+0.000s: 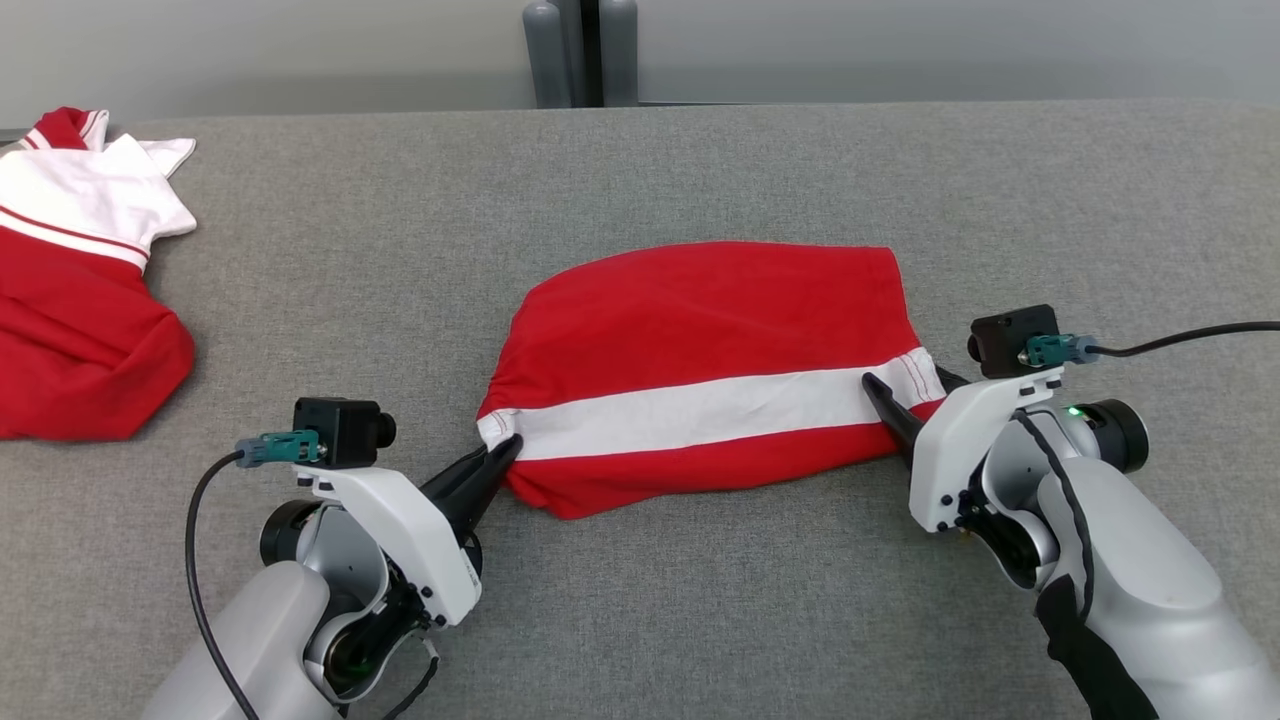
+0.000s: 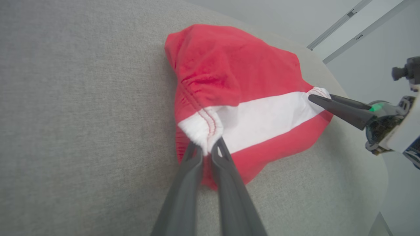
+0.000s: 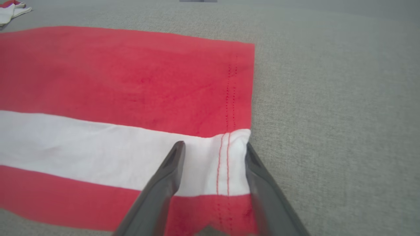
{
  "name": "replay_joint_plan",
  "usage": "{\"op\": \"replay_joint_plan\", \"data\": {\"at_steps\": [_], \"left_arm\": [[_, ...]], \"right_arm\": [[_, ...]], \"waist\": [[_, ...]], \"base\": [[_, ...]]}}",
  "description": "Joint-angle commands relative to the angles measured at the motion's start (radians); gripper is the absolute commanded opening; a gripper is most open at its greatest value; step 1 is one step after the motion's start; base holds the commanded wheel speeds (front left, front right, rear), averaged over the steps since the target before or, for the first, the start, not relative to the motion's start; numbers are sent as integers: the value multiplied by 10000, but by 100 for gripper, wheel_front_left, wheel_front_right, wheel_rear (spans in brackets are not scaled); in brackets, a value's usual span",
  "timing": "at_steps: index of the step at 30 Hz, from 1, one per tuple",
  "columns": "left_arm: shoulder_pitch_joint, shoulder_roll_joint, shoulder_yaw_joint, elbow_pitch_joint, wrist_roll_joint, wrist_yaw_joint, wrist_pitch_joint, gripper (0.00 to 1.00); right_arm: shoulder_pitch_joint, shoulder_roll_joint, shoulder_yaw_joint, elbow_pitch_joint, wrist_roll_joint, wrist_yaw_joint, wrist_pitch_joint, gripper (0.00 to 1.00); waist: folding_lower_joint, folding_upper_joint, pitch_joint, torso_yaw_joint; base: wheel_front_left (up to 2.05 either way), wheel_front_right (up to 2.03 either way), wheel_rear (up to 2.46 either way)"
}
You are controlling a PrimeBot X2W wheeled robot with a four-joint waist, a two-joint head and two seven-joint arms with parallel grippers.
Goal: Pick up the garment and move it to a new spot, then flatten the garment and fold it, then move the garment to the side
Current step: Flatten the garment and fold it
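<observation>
Where the garment lies: the red garment (image 1: 700, 340) with one white band rests folded and fairly flat on the grey counter (image 1: 700, 160), between the two arms.
Left gripper: the left gripper (image 2: 207, 146) has its fingers clenched on the gathered end of the white band, with cloth pinched between them.
Right gripper: the right gripper (image 3: 214, 146) has its fingers spread apart astride the stitched hem at the band's other end; released, nothing pinched.
Handling: judged light, soft and limp knit; likely to sag and wrinkle if lifted at one point, and to drag on the textured counter cover.
Grasp points: both ends of the band, at the gathered edge and the double-stitched hem, where layered cloth should give a firmer bite.
Neighbour: a second red-and-white garment (image 1: 80, 300) lies well apart at the counter's left end.
Markings: no brand, label or legible writing visible; red stitch lines only.
</observation>
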Motion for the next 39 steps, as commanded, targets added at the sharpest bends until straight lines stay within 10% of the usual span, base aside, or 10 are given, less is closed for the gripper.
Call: {"op": "replay_joint_plan", "data": {"at_steps": [1, 12, 14, 39], "left_arm": [[26, 77, 1, -27, -48, -30, -22, 0], [-69, 123, 41, -51, -93, -26, -120, 0], [-99, 125, 132, -90, -131, -26, -270, 0], [151, 710, 2064, -3672, -1918, 463, -1131, 0]], "right_arm": [[21, -33, 39, -54, 62, 1, 29, 76], [-127, -67, 16, -204, 81, 1, -450, 25], [-194, -54, -46, -270, 102, 1, -698, 2], [-82, -444, -1028, -3328, 971, 1, -2109, 0]], "waist": [[0, 0, 9, -6], [0, 0, 46, 6], [0, 0, 23, 9], [0, 0, -1152, -454]], "base": [[0, 0, 0], [0, 0, 0], [0, 0, 0], [0, 0, 0]]}}
